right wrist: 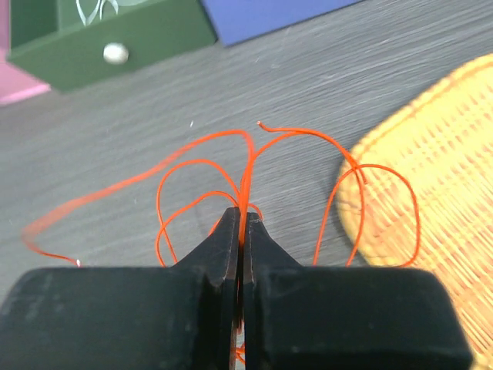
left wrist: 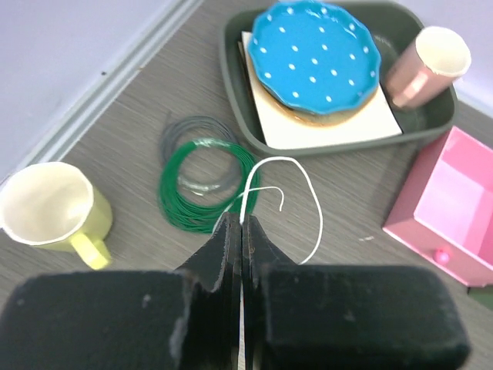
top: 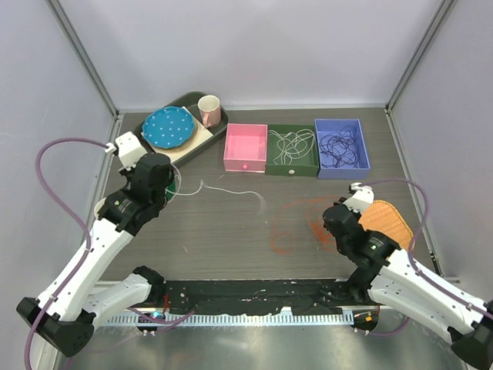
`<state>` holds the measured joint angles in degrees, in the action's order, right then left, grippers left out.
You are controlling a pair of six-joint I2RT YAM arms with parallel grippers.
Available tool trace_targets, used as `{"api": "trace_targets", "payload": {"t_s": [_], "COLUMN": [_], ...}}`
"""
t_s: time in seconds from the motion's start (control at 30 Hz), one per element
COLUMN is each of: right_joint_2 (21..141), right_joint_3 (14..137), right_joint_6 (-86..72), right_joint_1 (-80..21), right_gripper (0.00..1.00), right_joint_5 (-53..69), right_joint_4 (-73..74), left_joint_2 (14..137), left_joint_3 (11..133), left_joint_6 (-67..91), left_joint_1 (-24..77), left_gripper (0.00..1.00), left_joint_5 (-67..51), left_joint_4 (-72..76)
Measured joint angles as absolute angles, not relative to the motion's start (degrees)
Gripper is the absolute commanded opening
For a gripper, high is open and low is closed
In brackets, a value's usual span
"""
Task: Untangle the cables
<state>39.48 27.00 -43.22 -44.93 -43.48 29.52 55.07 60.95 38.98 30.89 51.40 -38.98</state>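
A white cable is pinched in my left gripper, which is shut; the cable trails right across the table. Just beyond those fingertips lies a green cable coil overlapping a grey coil. My right gripper is shut on a strand of the red-orange cable, whose loose loops hang over the table, left of a woven mat. More white cables lie in the green box, and dark purple ones in the blue box.
A pink box stands left of the green one. A dark tray at the back left holds a blue dotted plate and a pink cup. A yellow mug sits by the left wall.
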Motion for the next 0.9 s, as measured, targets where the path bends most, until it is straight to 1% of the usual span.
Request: {"api": "trace_targets", "payload": {"t_s": [0.13, 0.2, 0.3, 0.4, 0.5, 0.63, 0.77, 0.9], "right_joint_2": [32.05, 30.26, 29.98, 31.73, 35.24, 37.8, 36.8, 33.01], "right_joint_3": [26.87, 26.87, 26.87, 26.79, 26.24, 24.53, 22.81, 21.21], "right_joint_6": [-45.41, -46.37, -47.37, -46.22, -42.81, -39.03, -37.23, -36.97], "right_joint_1": [-42.39, -42.28, -42.26, -42.19, -42.17, -42.17, -42.19, -42.19], "right_gripper": [0.01, 0.01, 0.01, 0.01, 0.01, 0.01, 0.01, 0.01], "right_joint_5": [-45.84, -47.0, -48.23, -47.42, -42.74, -35.14, -30.68, -28.67], "right_joint_4": [33.43, 35.22, 37.45, 36.99, 32.8, 26.39, 23.05, 21.15], "left_joint_2": [51.64, 51.48, 52.9, 53.32, 53.39, 56.36, 61.1, 66.59], "left_joint_3": [61.58, 62.92, 66.54, 68.4, 68.47, 71.22, 75.46, 78.35], "left_joint_6": [38.81, 38.59, 38.19, 36.69, 34.74, 32.18, 31.05, 31.07], "left_joint_1": [28.67, 28.64, 28.62, 28.51, 28.42, 28.42, 28.42, 28.42], "left_gripper": [0.0, 0.0, 0.01, 0.01, 0.0, 0.0, 0.0, 0.0], "left_joint_5": [51.46, 51.75, 53.43, 51.88, 47.03, 36.01, 27.51, 18.94], "left_joint_4": [-39.9, -40.16, -41.43, -40.69, -38.22, -34.79, -30.06, -23.68]}}
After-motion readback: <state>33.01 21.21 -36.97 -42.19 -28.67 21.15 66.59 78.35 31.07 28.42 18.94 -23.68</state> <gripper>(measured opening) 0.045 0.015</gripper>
